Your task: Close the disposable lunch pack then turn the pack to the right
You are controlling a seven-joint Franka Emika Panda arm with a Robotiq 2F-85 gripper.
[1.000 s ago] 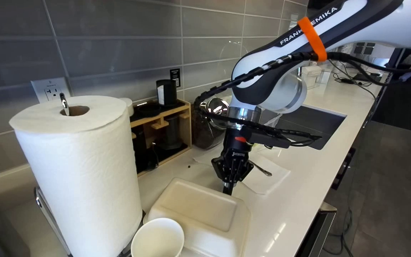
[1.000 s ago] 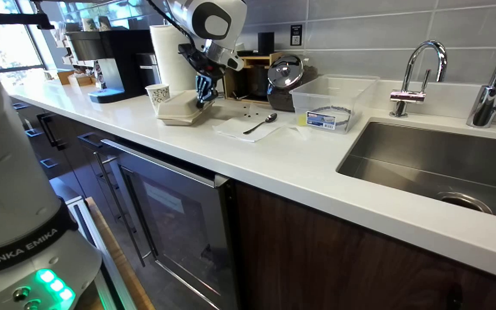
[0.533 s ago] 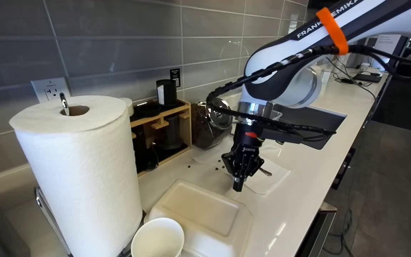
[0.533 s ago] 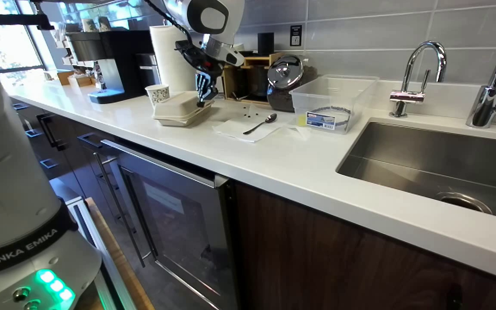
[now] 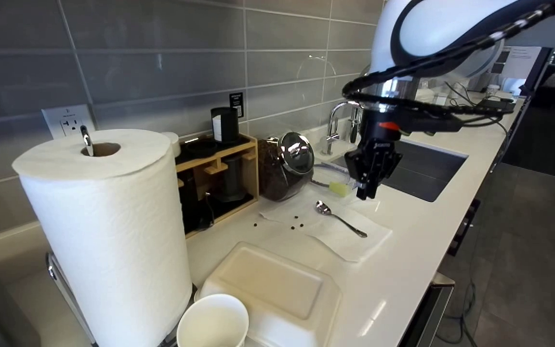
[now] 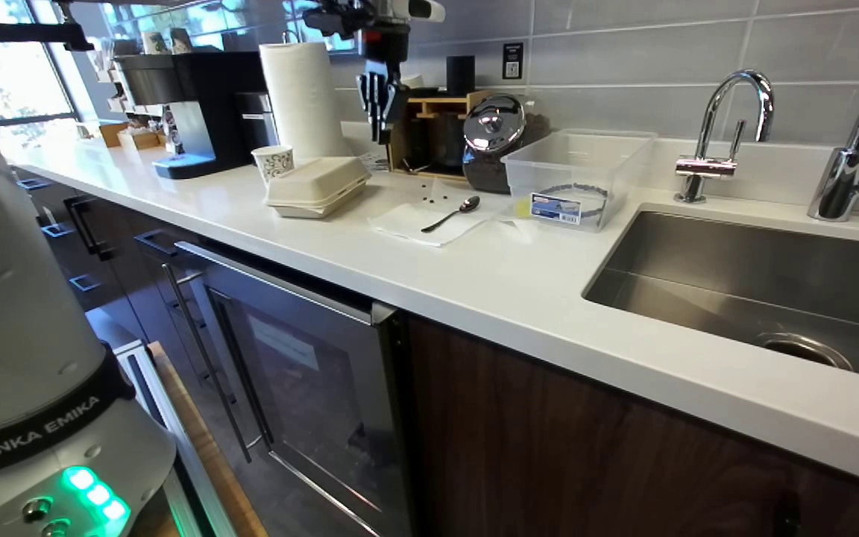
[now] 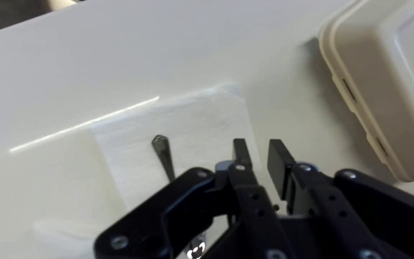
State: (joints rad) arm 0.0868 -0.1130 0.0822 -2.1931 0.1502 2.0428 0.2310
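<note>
The white lunch pack point(image 5: 277, 284) lies on the counter with its lid down, and it also shows in an exterior view point(image 6: 318, 185). In the wrist view one edge of the pack point(image 7: 383, 82), with two slots along its rim, shows at the right. Its contents are hidden. My gripper point(image 5: 366, 193) hangs in the air above the counter, apart from the pack, and is also in an exterior view point(image 6: 383, 136). In the wrist view the gripper point(image 7: 259, 153) has a narrow gap between its fingers, with nothing held.
A white cup point(image 5: 214, 323) stands right beside the pack, by the paper towel roll point(image 5: 104, 231). A spoon point(image 5: 342, 220) lies on a napkin point(image 5: 354, 246). A glass jar point(image 5: 282, 173), wooden shelf point(image 5: 256, 168), clear bin point(image 6: 571, 171) and sink point(image 6: 743, 276) are nearby. The counter's front edge point(image 6: 474, 328) shows.
My gripper has left the pack's edge, risen, and moved away over the napkin toward the sink side in an exterior view. The pack shifted very slightly at first, then stayed still, lid down.
</note>
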